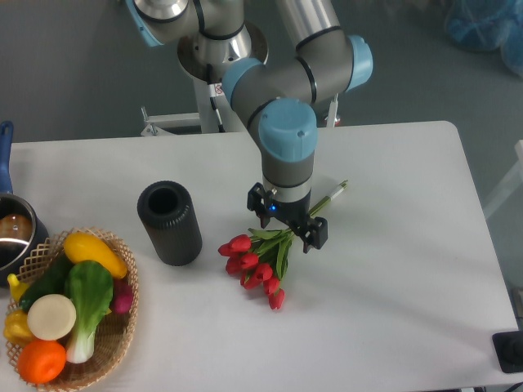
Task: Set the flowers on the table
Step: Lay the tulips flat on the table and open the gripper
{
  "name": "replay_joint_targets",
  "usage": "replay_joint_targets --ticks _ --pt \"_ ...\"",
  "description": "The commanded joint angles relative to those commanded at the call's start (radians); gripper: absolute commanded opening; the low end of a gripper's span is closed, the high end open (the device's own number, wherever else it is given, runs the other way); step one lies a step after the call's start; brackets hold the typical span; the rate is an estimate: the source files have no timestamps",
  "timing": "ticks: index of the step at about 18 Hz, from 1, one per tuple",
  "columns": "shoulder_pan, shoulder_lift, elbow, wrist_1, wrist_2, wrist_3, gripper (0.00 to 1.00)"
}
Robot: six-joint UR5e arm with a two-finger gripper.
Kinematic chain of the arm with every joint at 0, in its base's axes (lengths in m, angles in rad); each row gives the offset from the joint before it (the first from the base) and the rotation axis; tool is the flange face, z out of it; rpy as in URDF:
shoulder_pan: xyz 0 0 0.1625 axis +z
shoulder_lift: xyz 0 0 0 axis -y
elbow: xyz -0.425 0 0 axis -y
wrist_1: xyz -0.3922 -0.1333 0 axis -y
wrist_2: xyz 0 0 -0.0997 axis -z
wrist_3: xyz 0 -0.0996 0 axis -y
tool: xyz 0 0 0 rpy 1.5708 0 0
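- The flowers lie on the table; the release step looks done.
- The gripper appears spread above the stems.
- Next: lift straight clear.

arm hides mid stems of flowers; pot cut off at 9 o'clock edge; black object cut at 4 o'clock corner.
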Motion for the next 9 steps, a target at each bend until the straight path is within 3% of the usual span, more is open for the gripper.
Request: replay_joint_targets --ticks 9 --pt "0.058 0.094 -0.031 -0.014 0.002 0.038 1.0"
